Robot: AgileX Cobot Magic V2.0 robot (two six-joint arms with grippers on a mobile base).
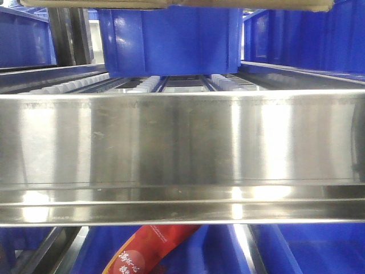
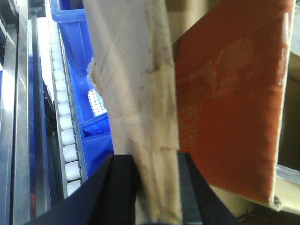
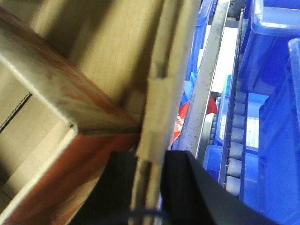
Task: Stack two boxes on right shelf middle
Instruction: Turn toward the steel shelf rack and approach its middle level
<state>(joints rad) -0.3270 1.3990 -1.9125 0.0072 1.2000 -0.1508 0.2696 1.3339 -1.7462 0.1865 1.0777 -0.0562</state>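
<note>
A brown cardboard box shows only as a strip along the top edge of the front view, above the shelf, whose broad steel lip fills the middle. My left gripper is shut on an upright wrinkled wall of the box; a red-orange printed flap lies just to its right. In the right wrist view my right gripper is shut on the thin edge of a box wall. The open inside of the box is to its left.
A blue bin stands on the white roller tracks behind the lip, with more bins at both sides. Rollers and a blue bin run left of the left gripper. Steel rails, rollers and bins crowd the right. A red packet lies below.
</note>
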